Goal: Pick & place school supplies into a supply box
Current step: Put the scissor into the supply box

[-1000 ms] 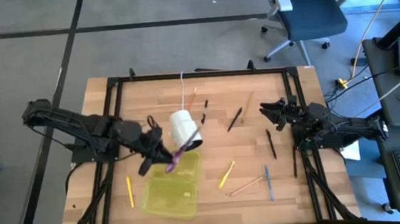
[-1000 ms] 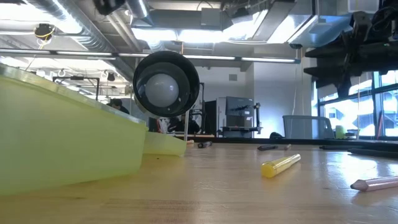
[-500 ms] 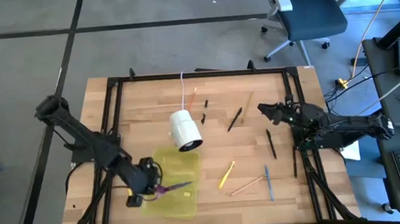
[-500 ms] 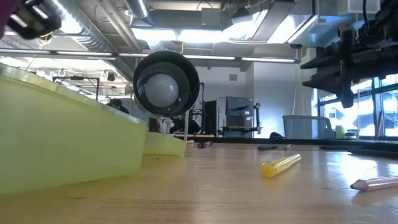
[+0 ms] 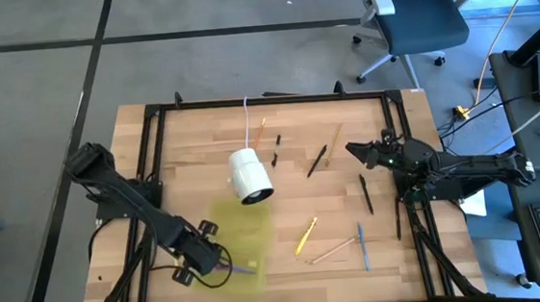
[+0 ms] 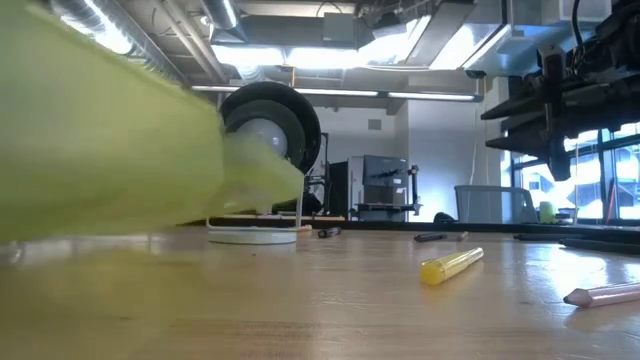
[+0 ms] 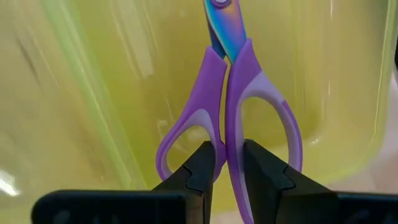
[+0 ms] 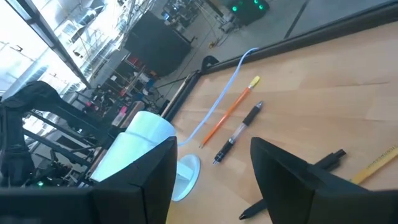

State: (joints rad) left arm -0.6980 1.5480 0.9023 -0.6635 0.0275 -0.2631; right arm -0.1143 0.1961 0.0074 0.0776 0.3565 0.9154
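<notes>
Box (image 5: 243, 232) is blurred in the low view; scissors (image 7: 229, 124) are clamped by left tool (image 7: 225, 163) above it. Right tool (image 5: 354, 150) is held parted, empty, near tabletop (image 5: 332, 204) edge.

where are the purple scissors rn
The purple scissors are clamped at the handles in the left gripper, at the table's front-left in the high view, over the yellow-green supply box and in front of the white cylinder.

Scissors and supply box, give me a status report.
Left end effector shut on purple-handled scissors, over yellow-green supply box. Right end effector open, waiting at right. White cylinder beside box.
</notes>
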